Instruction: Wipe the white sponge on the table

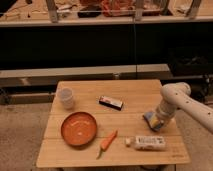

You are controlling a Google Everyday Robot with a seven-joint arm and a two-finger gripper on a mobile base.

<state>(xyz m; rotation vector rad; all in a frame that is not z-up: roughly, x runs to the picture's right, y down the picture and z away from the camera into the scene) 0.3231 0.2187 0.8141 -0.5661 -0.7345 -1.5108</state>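
On table (pixel 131 92), tool (pixel 159 120) at sponge (pixel 150 120), packet (pixel 150 143) near

One bench (pixel 131 89) carries one orange plate (pixel 79 128). Beyond the plate stand one cup (pixel 66 97) and one black-and-white bar (pixel 110 103). Right of the plate lie one carrot (pixel 107 141), one labelled packet (pixel 149 143), one white sponge (pixel 149 119) and, upon the sponge, one tool (pixel 159 121).

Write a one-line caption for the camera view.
Gripper moving the sponge at the right of the table; cup, bowl, carrot, bar and packet lie apart.
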